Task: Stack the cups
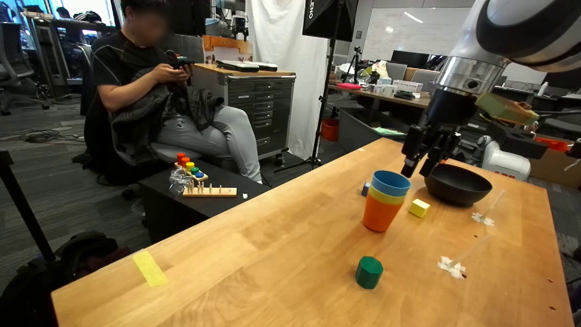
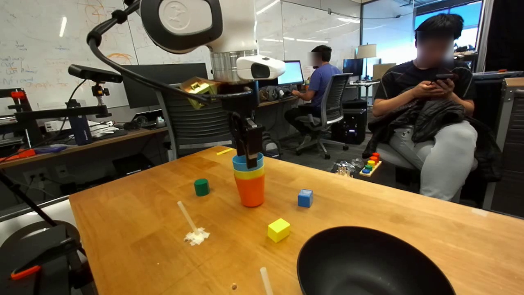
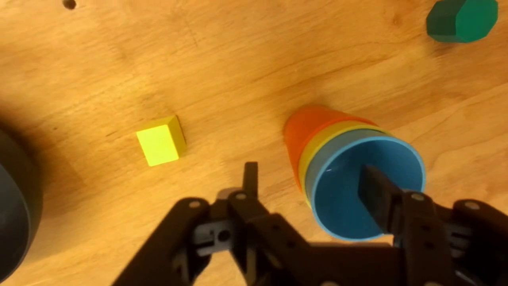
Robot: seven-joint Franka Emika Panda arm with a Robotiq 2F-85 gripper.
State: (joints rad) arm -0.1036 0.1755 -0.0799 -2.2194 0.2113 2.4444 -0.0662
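"Where are the cups (image 1: 384,200)?"

"Nested in one upright stack on the light wooden surface (image 1: 272,281): an orange plastic cup (image 1: 380,214) outermost, a yellow plastic cup (image 1: 386,198) inside it, a blue plastic cup (image 1: 388,188) innermost."

"And the black two-fingered tool (image 3: 310,178)?"

"Spread wide. In the wrist view one finger lies over the blue cup's mouth and the other stands well apart from it, at nine o'clock from the stack. Whether the first dips inside or hangs above, I can't tell."

"What else is on the surface?"

"Take the stack as the middle of the dial in an exterior view. A green many-sided block (image 2: 202,187) sits at nine, a blue cube (image 2: 305,198) between three and four, a yellow box-shaped block (image 2: 278,230) at five, and, farther out at four, a round black bowl (image 2: 368,262)."

"Any writing?"

"Near twelve o'clock in an exterior view, a black softbox (image 1: 323,22) shows white capitals ending in ENO; I can't make out the start. At ten in an exterior view, a whiteboard (image 2: 45,37) bears handwriting too faint to read."

"And the white rounded casing (image 1: 501,156) at three in an exterior view?"

"Red lettering, too small to tell."
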